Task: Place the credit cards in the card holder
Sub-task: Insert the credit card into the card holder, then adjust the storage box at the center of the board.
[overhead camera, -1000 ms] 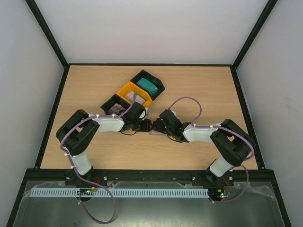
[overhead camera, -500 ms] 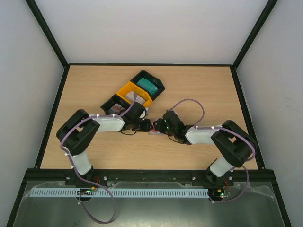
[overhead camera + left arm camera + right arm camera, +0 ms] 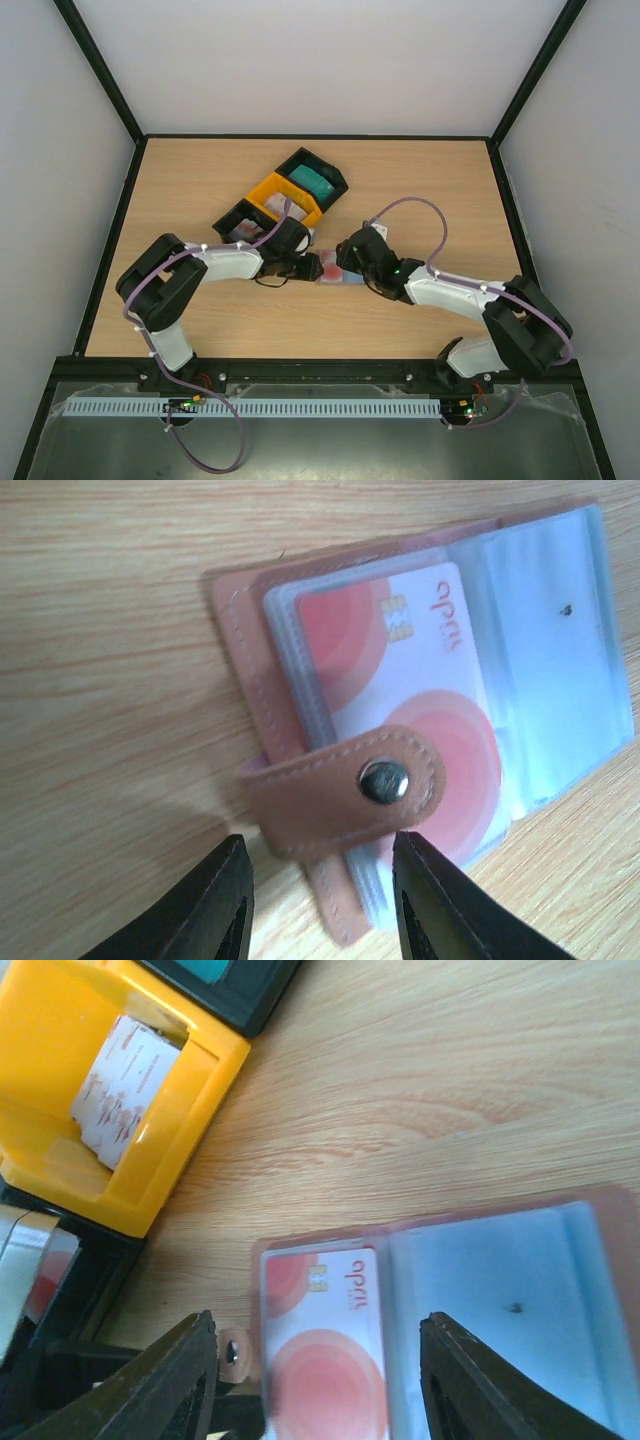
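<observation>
My right claw (image 3: 318, 1335) is pulling back, spread wide and empty, uncovering the card holder (image 3: 240, 630) lying open on the tabletop (image 3: 100, 700). A red-and-white card (image 3: 400, 650) is sitting in the pocket at its tab (image 3: 345, 785) end, so I am judging one card done. My left claw (image 3: 320, 850) is hanging released around the tab. The card's red word is looking like "apru", though I am unsure.

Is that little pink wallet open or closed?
Open. The wallet lies spread flat, both pocket pages showing, a red-and-white card in one.
</observation>
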